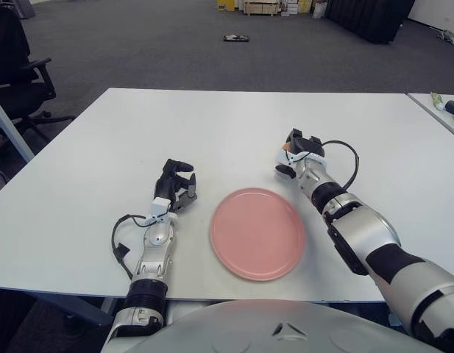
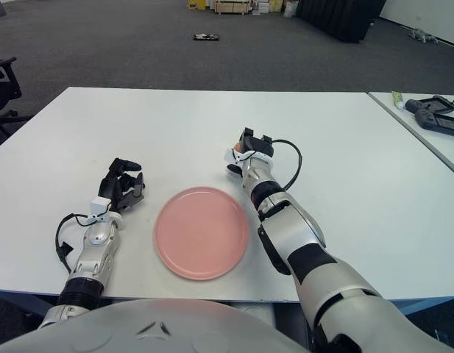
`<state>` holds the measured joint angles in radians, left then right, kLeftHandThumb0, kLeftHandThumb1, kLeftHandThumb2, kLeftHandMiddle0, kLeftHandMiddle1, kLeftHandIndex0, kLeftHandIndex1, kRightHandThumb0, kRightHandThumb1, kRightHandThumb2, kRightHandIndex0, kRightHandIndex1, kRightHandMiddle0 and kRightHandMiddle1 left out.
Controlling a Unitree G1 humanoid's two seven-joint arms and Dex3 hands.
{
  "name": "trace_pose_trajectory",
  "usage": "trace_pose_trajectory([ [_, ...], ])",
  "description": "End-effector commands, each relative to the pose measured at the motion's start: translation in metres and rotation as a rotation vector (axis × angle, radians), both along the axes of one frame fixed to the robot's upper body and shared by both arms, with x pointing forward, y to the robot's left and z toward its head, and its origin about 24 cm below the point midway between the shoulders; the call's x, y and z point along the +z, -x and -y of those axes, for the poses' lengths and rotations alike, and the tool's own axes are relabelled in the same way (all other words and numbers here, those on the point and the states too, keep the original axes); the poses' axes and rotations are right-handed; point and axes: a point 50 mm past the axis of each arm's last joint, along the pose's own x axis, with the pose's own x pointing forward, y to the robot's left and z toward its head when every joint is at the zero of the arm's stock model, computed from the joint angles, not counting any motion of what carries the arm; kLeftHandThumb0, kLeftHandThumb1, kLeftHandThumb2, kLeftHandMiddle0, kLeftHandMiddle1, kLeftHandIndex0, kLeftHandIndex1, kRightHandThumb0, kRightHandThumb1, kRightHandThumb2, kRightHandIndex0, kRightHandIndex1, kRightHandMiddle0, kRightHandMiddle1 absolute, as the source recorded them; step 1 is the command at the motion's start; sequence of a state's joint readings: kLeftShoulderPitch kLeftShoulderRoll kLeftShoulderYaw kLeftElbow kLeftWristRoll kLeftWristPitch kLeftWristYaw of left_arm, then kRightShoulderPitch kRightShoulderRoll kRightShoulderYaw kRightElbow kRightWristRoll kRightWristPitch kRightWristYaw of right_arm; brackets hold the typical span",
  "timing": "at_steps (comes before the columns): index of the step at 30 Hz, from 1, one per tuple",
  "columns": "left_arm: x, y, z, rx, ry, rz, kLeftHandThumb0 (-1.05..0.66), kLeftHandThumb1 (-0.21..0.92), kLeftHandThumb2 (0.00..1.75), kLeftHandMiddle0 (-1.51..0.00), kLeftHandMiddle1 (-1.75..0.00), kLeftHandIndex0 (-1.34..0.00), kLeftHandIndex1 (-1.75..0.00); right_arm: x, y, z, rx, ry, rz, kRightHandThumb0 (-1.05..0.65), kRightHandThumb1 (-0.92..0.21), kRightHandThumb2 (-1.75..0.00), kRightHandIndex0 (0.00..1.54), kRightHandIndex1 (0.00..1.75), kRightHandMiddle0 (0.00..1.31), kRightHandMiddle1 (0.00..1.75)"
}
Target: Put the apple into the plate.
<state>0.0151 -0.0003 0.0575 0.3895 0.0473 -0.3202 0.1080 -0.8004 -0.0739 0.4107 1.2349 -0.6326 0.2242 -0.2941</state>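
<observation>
The apple shows only as a small reddish patch inside my right hand, whose dark fingers are closing around it. That hand is just beyond the far right rim of the pink plate, which lies flat near the table's front edge with nothing on it. My left hand shows to the left of the plate, fingers loosely bent and holding nothing. Most of the apple is hidden by the right hand's fingers.
The white table stretches wide behind the plate. A second table at the right edge carries a green tube and a black device. A black office chair stands at the far left.
</observation>
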Motion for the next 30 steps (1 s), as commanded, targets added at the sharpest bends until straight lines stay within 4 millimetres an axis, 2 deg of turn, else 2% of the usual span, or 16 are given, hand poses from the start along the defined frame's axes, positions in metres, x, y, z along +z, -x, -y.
trace_pose_trajectory([
  [1, -0.012, 0.008, -0.005, 0.021, -0.001, -0.068, -0.39, 0.66, 0.89, -0.52, -1.75, -0.35, -1.75, -0.022, 0.015, 0.012, -0.058, -0.006, -0.104, -0.41, -0.48, -1.08, 0.02, 1.55, 0.41, 1.73],
  [3, -0.011, 0.008, -0.005, 0.019, 0.004, -0.064, -0.39, 0.66, 0.88, -0.52, -1.75, -0.35, -1.75, -0.021, 0.014, 0.012, -0.057, 0.002, -0.096, -0.42, -0.47, -1.1, 0.1, 1.6, 0.45, 1.74],
  [4, -0.011, 0.008, -0.005, 0.018, 0.006, -0.06, -0.38, 0.67, 0.88, -0.52, -1.75, -0.35, -1.75, -0.02, 0.014, 0.013, -0.06, 0.007, -0.085, -0.27, -0.44, -1.11, 0.26, 1.55, 0.48, 1.74],
  [7, -0.011, 0.008, -0.006, 0.018, 0.006, -0.058, -0.38, 0.68, 0.86, -0.52, -1.75, -0.34, -1.75, -0.019, 0.014, 0.013, -0.077, 0.003, -0.049, -0.09, -0.3, -1.27, 0.59, 1.53, 0.48, 1.74],
  [12, -0.011, 0.009, -0.006, 0.022, -0.006, -0.069, -0.38, 0.69, 0.85, -0.53, -1.75, -0.34, -1.75, -0.018, 0.014, 0.013, -0.103, -0.024, 0.004, -0.02, -0.13, -1.46, 0.81, 1.53, 0.54, 1.75],
  [15, -0.012, 0.009, -0.006, 0.024, -0.006, -0.076, -0.38, 0.69, 0.85, -0.53, -1.75, -0.34, -1.75, -0.017, 0.015, 0.012, -0.127, -0.056, 0.044, -0.01, -0.08, -1.52, 0.86, 1.54, 0.56, 1.75],
  [25, -0.011, 0.009, -0.006, 0.024, 0.001, -0.068, -0.38, 0.68, 0.86, -0.52, -1.75, -0.34, -1.75, -0.014, 0.015, 0.012, -0.248, -0.434, 0.15, 0.0, -0.03, -1.6, 0.87, 1.62, 0.59, 1.75],
  [26, -0.011, 0.009, -0.006, 0.023, -0.002, -0.066, -0.38, 0.68, 0.86, -0.52, -1.75, -0.34, -1.75, -0.012, 0.014, 0.015, -0.264, -0.521, 0.163, 0.0, -0.03, -1.61, 0.87, 1.63, 0.59, 1.75],
  [28, -0.011, 0.009, -0.006, 0.019, -0.005, -0.063, -0.38, 0.68, 0.86, -0.53, -1.75, -0.34, -1.75, -0.005, 0.014, 0.019, -0.32, -0.897, 0.196, 0.0, -0.03, -1.62, 0.87, 1.63, 0.6, 1.75],
  [30, -0.011, 0.009, -0.006, 0.018, -0.006, -0.063, -0.38, 0.68, 0.86, -0.54, -1.75, -0.34, -1.75, -0.002, 0.014, 0.022, -0.339, -1.073, 0.225, 0.0, -0.02, -1.62, 0.86, 1.64, 0.6, 1.75],
])
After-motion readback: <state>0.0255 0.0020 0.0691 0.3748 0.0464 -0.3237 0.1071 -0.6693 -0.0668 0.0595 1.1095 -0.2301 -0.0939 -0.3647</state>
